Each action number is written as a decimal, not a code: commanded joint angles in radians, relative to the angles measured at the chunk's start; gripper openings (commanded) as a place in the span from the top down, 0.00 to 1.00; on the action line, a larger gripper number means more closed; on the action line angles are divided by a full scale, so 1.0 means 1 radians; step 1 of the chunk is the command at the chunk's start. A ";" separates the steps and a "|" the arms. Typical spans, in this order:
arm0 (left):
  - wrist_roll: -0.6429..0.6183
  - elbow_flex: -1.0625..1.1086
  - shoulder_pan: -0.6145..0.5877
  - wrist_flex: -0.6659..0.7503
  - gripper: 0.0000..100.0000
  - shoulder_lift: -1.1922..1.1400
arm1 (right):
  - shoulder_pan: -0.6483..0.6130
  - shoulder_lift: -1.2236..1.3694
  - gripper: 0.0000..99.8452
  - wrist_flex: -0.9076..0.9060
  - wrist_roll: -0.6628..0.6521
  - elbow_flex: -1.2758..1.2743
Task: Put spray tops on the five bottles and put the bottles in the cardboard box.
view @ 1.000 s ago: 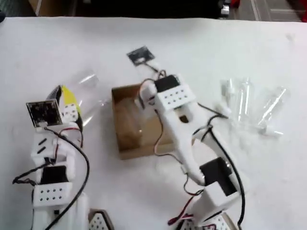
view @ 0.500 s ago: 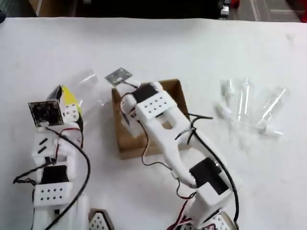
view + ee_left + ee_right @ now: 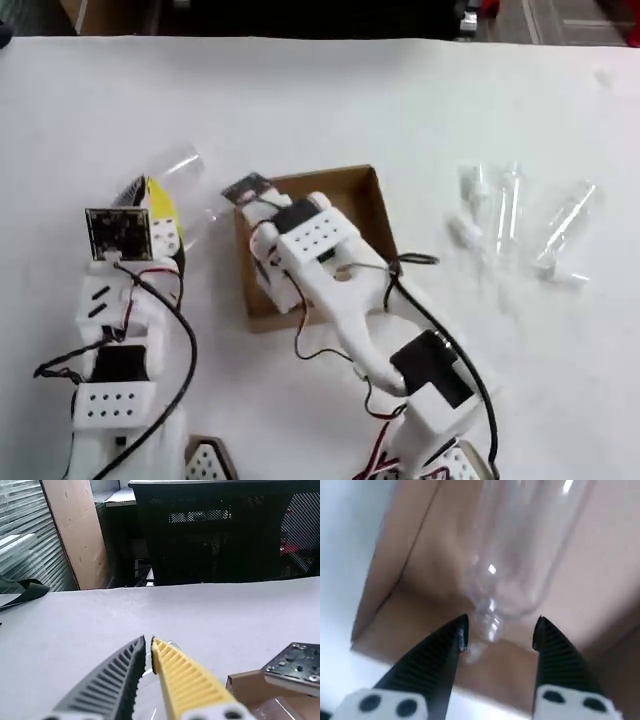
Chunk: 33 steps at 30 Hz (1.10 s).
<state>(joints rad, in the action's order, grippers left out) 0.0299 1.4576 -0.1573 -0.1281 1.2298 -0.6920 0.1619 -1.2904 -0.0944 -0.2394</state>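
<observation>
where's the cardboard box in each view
High view: open brown cardboard box mid-table, under the right arm.
Left wrist view: one corner, below a small grey circuit board.
Right wrist view: its inner wall, just past the right gripper, jaws open.
Shared landmark: that board, over the box's corner in the high view too.

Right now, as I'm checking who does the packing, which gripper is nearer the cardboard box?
Right. The right gripper hangs open over the cardboard box, above a clear bottle lying inside. The left gripper sits off to the box's side, apart from it.
</observation>
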 commanded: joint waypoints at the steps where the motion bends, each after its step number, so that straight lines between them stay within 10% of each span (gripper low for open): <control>1: 0.009 -0.003 0.013 0.025 0.97 -0.004 | -0.015 -0.016 0.81 0.105 0.041 -0.040; 7: 0.011 -0.003 0.013 0.025 0.97 -0.004 | 0.010 -0.010 0.99 0.114 0.038 -0.040; 33: 0.006 -0.014 0.317 -0.015 0.87 0.002 | 0.119 -0.888 0.98 0.305 -0.083 -0.531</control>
<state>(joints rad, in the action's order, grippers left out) 0.0315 1.4576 0.1128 -0.1297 1.2298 -0.5186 -0.6222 -1.0526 -0.1665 -0.7119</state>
